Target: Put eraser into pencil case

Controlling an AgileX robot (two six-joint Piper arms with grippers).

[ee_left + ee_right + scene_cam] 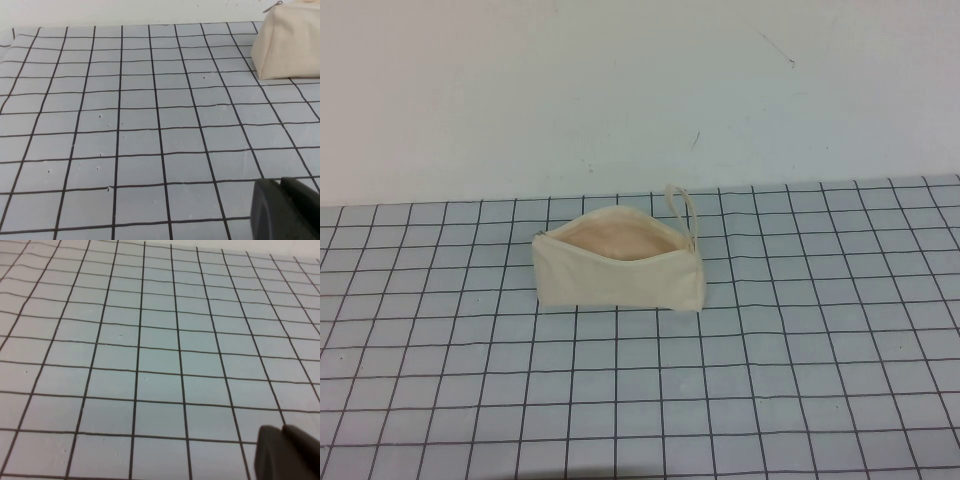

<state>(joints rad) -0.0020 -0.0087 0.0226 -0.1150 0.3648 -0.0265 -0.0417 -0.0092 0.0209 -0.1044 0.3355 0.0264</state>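
The pencil case (618,272) is a cream-white fabric pouch lying on the grid mat in the middle of the high view. Its zip mouth gapes open and shows the peach lining (620,240). A thin loop strap (681,207) sticks up at its right end. One end of it also shows in the left wrist view (290,42). The eraser shows in no view. My left gripper (281,182) is shut and empty, low over the mat, well apart from the pouch. My right gripper (282,430) is shut and empty over bare mat. Neither arm shows in the high view.
A pale grey mat (770,380) with a black grid covers the table up to a white wall (620,90) at the back. Nothing else lies on the mat in any view.
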